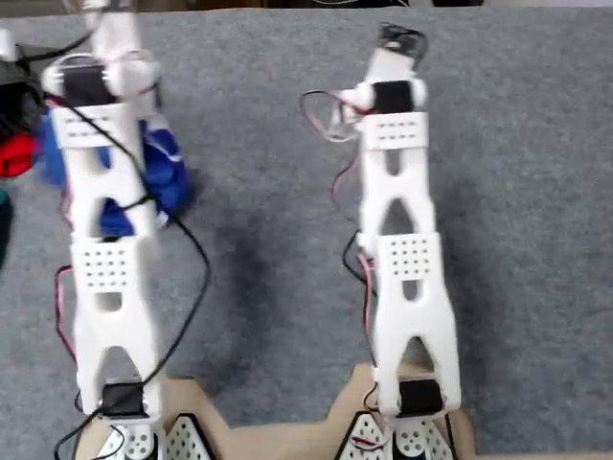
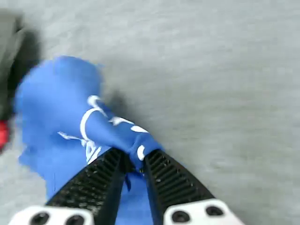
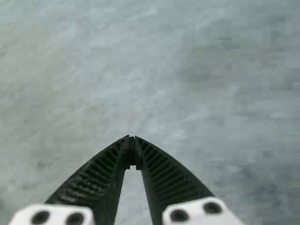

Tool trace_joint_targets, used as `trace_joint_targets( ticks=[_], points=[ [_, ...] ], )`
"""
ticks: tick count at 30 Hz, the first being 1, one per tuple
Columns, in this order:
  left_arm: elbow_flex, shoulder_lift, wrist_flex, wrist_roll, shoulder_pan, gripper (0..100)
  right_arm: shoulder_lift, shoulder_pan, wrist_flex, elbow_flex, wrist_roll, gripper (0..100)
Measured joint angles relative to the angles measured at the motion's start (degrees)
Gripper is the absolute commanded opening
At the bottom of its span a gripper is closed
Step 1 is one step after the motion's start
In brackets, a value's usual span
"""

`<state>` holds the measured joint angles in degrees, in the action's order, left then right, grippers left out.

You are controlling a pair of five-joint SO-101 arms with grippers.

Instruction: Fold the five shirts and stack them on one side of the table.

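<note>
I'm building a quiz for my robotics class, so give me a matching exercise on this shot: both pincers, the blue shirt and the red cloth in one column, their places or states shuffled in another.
1. left pincer
2. right pincer
3. blue shirt
4. red cloth

A. at the left edge of the high view
B. closed on nothing, over the grey cover
C. clamped on a fold of fabric
D. bunched up, pinched at one end

Pairs: 1-C, 2-B, 3-D, 4-A
</note>
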<state>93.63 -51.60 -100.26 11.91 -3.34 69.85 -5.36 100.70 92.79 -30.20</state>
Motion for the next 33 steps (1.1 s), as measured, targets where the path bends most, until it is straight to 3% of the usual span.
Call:
trace_joint_targets(
  ticks=[8, 18, 26, 33],
  points=[
    [0.0, 6.0, 0.0, -3.3, 16.0, 2, 0.0, 15.1, 0.0, 0.0, 19.3, 0.9],
    [-12.0, 16.2, -0.1, -3.8, 28.5, 2, 0.0, 30.5, 0.4, 0.0, 46.8, 0.7],
    [-12.3, 24.8, 2.1, -7.3, 34.5, 2, 0.0, 32.1, 0.4, 0.1, 47.6, 0.8],
    [-16.5, 25.1, 3.3, -8.0, 24.0, 2, 0.0, 22.3, 0.4, 0.1, 45.0, 0.8]
  ],
)
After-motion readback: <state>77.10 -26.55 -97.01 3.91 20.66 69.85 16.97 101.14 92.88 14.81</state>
